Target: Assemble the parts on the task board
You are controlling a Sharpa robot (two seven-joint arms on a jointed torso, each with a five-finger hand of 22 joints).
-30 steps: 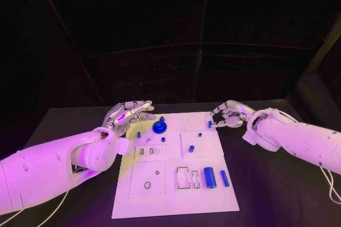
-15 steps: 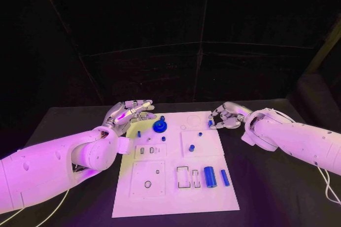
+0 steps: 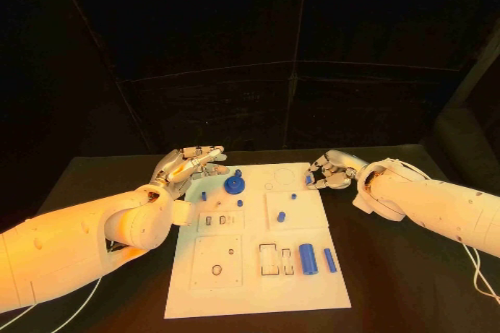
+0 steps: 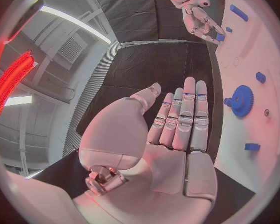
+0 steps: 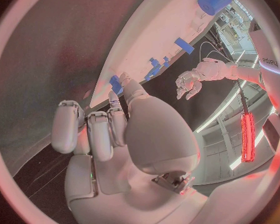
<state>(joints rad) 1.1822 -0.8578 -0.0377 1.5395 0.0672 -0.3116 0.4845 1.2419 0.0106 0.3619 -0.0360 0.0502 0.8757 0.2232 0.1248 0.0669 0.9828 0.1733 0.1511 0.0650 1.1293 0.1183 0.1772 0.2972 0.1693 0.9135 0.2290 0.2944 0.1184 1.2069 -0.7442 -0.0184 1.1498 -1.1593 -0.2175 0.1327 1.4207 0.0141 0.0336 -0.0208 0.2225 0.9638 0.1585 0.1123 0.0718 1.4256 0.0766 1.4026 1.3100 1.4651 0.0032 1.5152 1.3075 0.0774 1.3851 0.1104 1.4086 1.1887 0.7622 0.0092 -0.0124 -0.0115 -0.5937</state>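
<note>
Right hand (image 3: 330, 170) held still, apparently pinching part (image 3: 308, 180).

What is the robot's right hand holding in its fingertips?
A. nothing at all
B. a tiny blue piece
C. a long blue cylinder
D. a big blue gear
B: in the head view the right hand pinches a tiny blue piece at the far right edge of the task board, while the blue gear and the long blue cylinder sit on the board untouched.
</note>
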